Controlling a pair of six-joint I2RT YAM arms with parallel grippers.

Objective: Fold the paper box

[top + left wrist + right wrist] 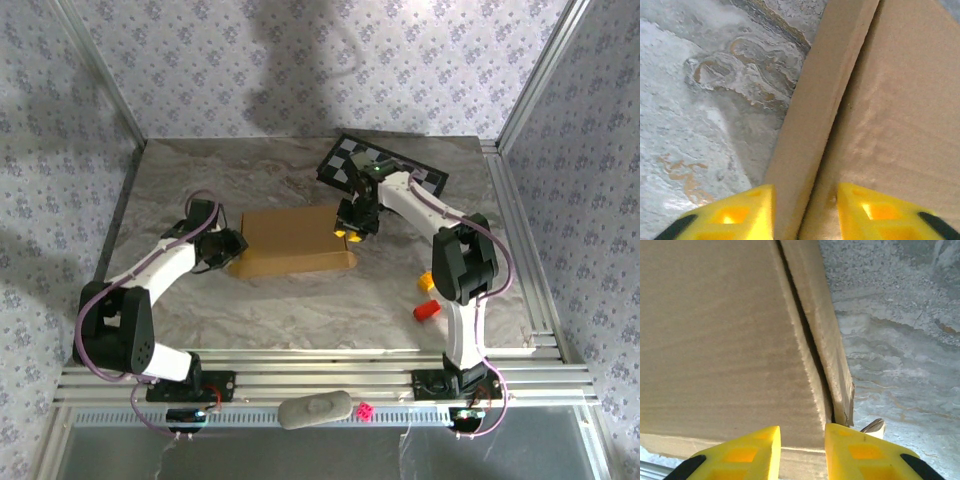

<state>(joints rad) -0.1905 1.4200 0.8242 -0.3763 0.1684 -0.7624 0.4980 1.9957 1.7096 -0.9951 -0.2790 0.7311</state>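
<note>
The paper box [290,240] is plain brown cardboard, folded into a low closed rectangle in the middle of the table. My left gripper [228,250] is at its left edge. In the left wrist view the gripper [806,200] is open. Its yellow fingers [735,212] straddle the box's side wall [815,100], with the top panel [900,100] to the right. My right gripper [352,225] is at the box's right edge. In the right wrist view it [802,437] is open over the seam between the top panel [715,330] and the side wall [827,340].
A black-and-white checkered board [385,165] lies tilted at the back, just behind the right arm. A small yellow block [428,283] and a red block [428,310] sit near the right arm's base. The marble tabletop [300,310] is bounded by aluminium rails.
</note>
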